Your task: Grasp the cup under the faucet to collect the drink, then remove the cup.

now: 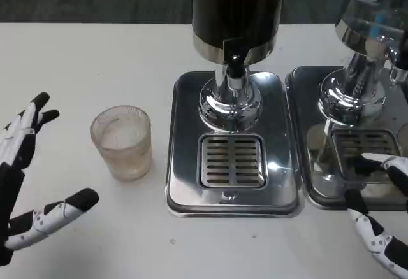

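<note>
The left hand (29, 183) lay at the picture's left edge, open and holding nothing. Its upper fingers (32, 116) reached up and to the right, dark tips close together, while a lower finger (60, 210) stretched out separately toward the right, leaving a wide gap between them. The right hand (381, 212) showed at the lower right corner, also spread and holding nothing: one finger (382, 162) pointed left, and another lower down angled up and left.
</note>
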You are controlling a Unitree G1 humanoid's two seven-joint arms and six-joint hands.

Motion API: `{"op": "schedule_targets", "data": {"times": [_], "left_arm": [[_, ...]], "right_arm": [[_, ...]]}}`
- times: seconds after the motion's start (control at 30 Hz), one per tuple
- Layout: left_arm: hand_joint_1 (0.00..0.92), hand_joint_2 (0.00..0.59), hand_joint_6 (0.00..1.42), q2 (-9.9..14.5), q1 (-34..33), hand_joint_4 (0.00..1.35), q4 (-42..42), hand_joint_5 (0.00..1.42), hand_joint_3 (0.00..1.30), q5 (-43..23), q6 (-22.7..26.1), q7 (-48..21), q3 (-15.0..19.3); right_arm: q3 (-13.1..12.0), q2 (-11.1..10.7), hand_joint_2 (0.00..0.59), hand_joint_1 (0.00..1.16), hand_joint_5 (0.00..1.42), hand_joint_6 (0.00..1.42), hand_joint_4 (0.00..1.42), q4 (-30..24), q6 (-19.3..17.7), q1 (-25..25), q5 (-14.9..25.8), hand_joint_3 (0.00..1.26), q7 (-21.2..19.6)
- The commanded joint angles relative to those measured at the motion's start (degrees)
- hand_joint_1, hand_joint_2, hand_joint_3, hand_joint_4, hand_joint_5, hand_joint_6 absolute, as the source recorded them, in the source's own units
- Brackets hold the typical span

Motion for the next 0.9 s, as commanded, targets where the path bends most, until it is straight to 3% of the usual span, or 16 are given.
{"op": "schedule_targets", "data": {"times": [0.03, 0.9], "left_arm": [[0.130, 0.019, 0.05, 0.27, -3.18, 0.00, 3.56, 0.06, 0.00, -1.62, 0.64, -1.84, -1.57], [0.212, 0.021, 0.16, 1.60, -20.23, 0.02, 22.13, 0.20, 0.00, -8.43, 2.07, -13.56, -7.56]], "right_arm": [[0.01, -0.72, 0.420, 0.44, 0.41, 0.47, 0.50, 0.10, -0.75, -0.40, 0.93, 0.48, 0.22], [1.68, 1.16, 0.420, 0.44, 0.46, 0.49, 0.55, -0.20, -0.26, -0.02, 0.13, 0.51, -1.12]]}}
